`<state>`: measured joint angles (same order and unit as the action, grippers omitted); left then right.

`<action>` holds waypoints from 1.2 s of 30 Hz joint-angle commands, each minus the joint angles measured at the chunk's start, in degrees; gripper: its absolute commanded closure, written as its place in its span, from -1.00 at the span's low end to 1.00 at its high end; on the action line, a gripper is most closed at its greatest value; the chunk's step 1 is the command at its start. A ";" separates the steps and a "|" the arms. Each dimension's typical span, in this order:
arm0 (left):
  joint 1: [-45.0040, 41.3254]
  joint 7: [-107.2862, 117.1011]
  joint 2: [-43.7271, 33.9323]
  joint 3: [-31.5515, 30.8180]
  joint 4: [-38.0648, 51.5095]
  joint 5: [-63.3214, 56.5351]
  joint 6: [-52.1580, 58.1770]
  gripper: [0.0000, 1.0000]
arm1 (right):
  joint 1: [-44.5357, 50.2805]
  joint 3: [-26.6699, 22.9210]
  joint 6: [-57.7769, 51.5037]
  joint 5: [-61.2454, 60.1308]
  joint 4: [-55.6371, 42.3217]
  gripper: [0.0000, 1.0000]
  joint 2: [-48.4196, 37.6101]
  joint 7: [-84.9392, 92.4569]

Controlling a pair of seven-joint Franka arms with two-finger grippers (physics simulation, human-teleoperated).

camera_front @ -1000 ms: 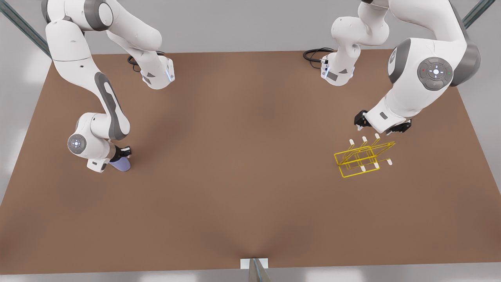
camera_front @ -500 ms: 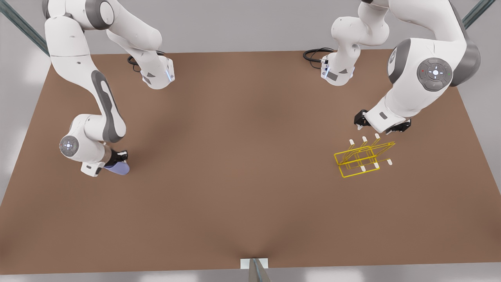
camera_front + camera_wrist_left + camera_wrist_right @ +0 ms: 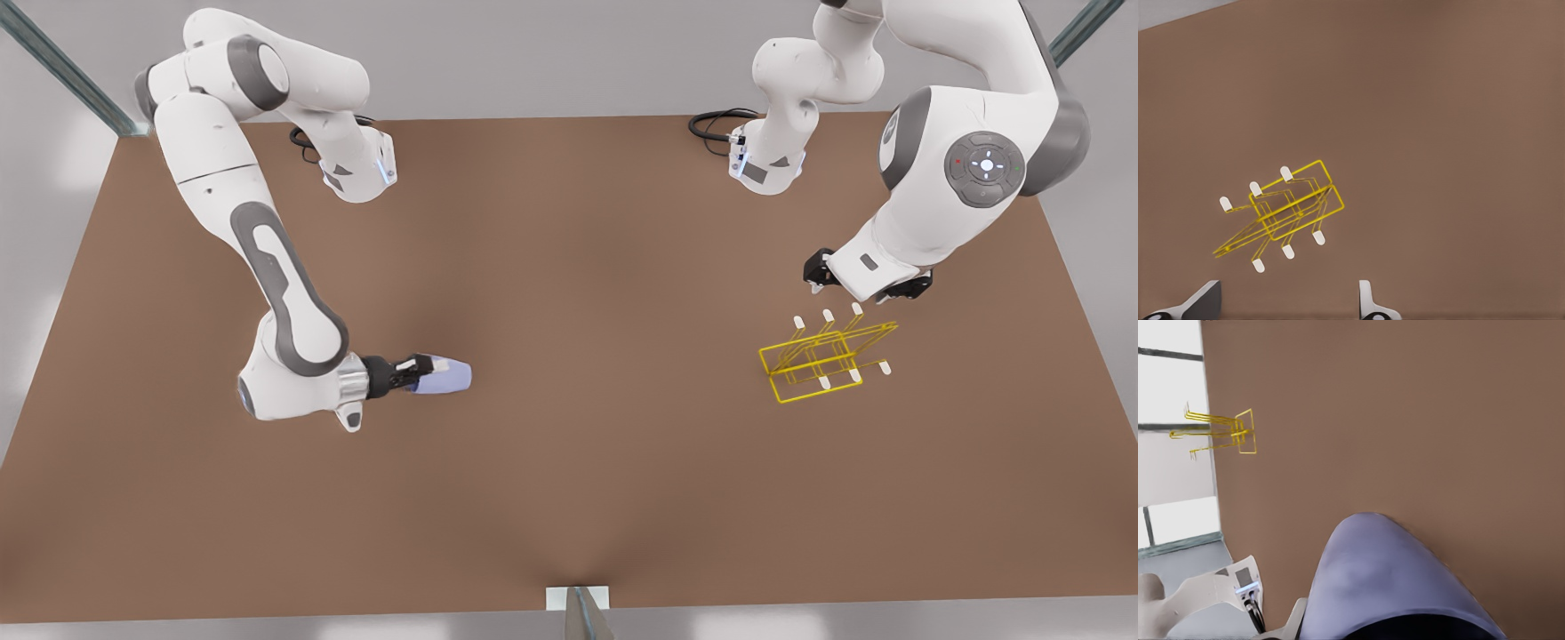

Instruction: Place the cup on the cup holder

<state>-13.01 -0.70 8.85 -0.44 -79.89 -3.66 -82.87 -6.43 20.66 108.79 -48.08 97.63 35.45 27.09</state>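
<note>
Right gripper (image 3: 425,373): on the front view's left, jaws pinching cup (image 3: 447,377), held sideways above worktop (image 3: 569,462), well apart from cup holder (image 3: 827,356). Left gripper (image 3: 867,289): waiting just beside cup holder, jaws spread, fingertips (image 3: 1366,299) apart in left wrist view. Cup holder standing on worktop.

Cup (image 3: 447,377): plain pale lavender-blue, no pattern. Cup holder (image 3: 825,360): bright yellow wire, prong tips white. Table (image 3: 569,480): flat matte brown. Arms were white with grey joint bands; right gripper (image 3: 416,366) had black fingers with white pads.
</note>
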 commanded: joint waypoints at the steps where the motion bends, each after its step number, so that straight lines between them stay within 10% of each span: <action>1: 0.00 -0.01 -0.06 0.00 0.08 -0.04 0.16 -1.00 | 3.52 0.00 -2.09 -11.15 -3.40 0.57 2.87 1.91; 25: 0.00 -0.01 0.91 0.00 -0.01 -0.04 0.25 -1.00 | 28.14 -0.44 22.08 -29.44 -30.03 0.57 27.39 6.22; 30: 0.09 -0.01 0.91 0.00 -0.01 -0.04 0.25 -1.00 | 28.14 -0.44 22.08 -29.44 -31.71 -0.06 28.89 6.22; 36: 0.09 -0.01 0.91 0.00 -0.01 -0.04 0.25 -1.00 | 27.79 -0.53 21.38 -29.26 -31.71 -0.12 28.98 6.48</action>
<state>-12.92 -0.70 9.82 -0.44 -79.91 -3.66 -82.62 21.40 20.10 130.36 -77.36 65.98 64.50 31.97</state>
